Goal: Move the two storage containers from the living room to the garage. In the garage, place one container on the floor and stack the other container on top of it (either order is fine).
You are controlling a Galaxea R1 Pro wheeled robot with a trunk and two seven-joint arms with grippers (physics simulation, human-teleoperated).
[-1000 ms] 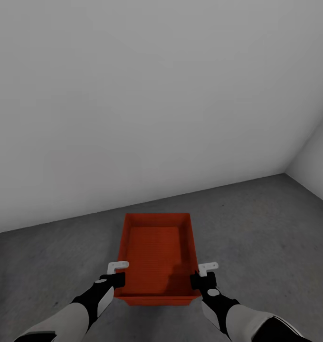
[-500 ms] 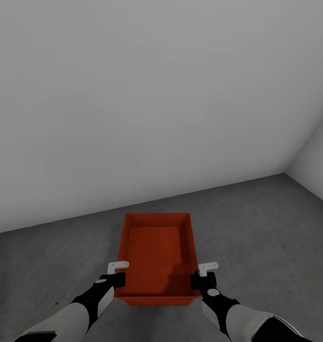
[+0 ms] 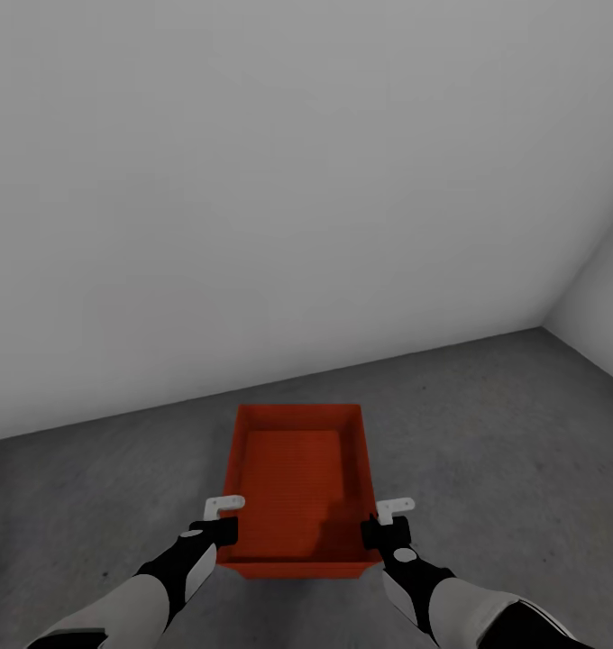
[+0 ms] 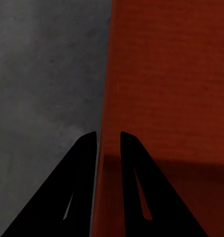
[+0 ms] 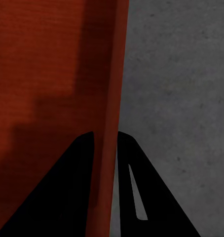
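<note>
Nearest the robot, the left pincer is clamped on the left long wall of the storage container, close to that wall's near corner. The left wrist view confirms it: one finger lies outside the thin orange-red wall and one inside, with the wall pinched between them. The right pincer is clamped likewise on the right long wall, opposite the left one.

Between the two pincers the container sits level and open-topped, its length running away from them. Whether its base rests on the floor or hangs just above it cannot be told; the dark grey concrete lies directly outside both walls in the wrist views.

Risks, as judged:
- Both grips sit at the near end, so the far end is unsupported; if the container is raised, it may droop or pivot out of the fingers.
- The walls are thin; a hard squeeze or uneven arm motion could flex or twist the bin.
- If one pincer releases before the other, the container may skew.
- Beyond the container's far end stands the pale grey wall, meeting a side wall beyond the right pincer; driving forward risks a strike.

A second container is needed for stacking.
</note>
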